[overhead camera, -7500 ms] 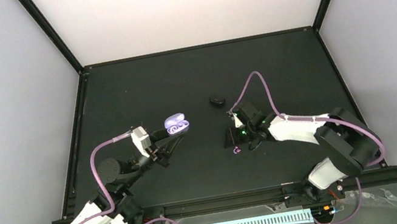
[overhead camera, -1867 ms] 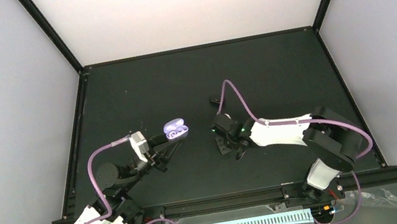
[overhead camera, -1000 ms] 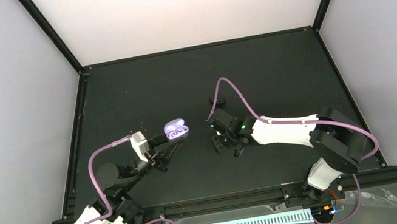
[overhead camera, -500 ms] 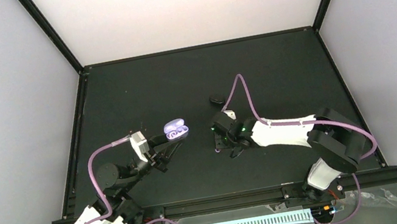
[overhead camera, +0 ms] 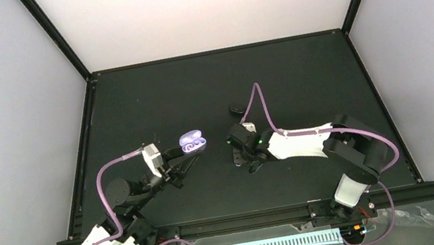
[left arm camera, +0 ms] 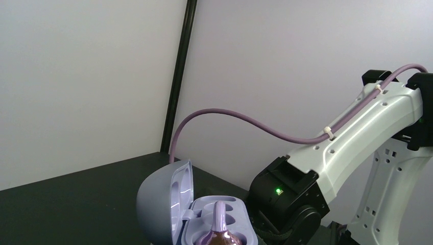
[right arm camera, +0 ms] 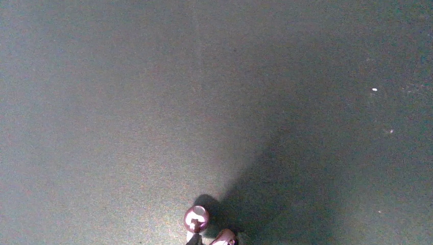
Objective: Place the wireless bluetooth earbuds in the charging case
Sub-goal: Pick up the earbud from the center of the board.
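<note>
Right tool has swung left across the middle of the worktop and now hangs just right of the charging case, with a clear gap still between them. 7.5 s ago it stood further right, over an earbud lying on the worktop toward the near edge. No earbud lies at that spot now. The right wrist view shows the earbud at the very bottom of the frame, where the fingertips would be, so I judge the jaws are closed narrowly on it, though the fingers themselves barely show. Left tool has stayed put over the last 2 s, clamped on the base of the case. It holds the case a little left of the worktop's centre, lid swung open and wells facing up. In the left wrist view a second earbud seems already seated, its arch standing between the wells, but it is partly cut off. Beyond the right arm, toward the far edge, the black oval object lies uncovered and plays no part. Pick-up looks done. What remains is closing the last gap, lining the tiny bud over the free well and releasing it without it tipping out.
</note>
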Controlling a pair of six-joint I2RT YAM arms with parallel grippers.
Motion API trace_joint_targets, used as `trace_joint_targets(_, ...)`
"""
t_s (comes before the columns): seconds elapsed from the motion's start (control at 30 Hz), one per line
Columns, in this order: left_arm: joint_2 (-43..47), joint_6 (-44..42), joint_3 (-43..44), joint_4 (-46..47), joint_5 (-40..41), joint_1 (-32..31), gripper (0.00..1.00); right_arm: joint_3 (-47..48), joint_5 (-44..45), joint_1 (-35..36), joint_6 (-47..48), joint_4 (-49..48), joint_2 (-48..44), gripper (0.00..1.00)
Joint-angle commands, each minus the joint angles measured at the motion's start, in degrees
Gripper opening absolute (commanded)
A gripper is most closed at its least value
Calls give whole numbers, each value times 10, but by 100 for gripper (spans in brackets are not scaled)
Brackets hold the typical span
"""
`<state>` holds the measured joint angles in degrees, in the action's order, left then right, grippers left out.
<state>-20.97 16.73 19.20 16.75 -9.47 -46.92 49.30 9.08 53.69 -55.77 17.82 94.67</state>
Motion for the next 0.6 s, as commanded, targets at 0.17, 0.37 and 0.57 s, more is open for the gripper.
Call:
trace_joint_targets(0.17,2,5,-1,13,-5,-2,2,0,17,6,15,7,4,7)
trace_joint_targets(0.37,3,-1,0,9,-8,-1,2,-2,31,6,55,36,-42,1)
trace_joint_targets(0.57,-8,-2,-2,23,-25,-2,2,48,37,5,152,170,-146,1)
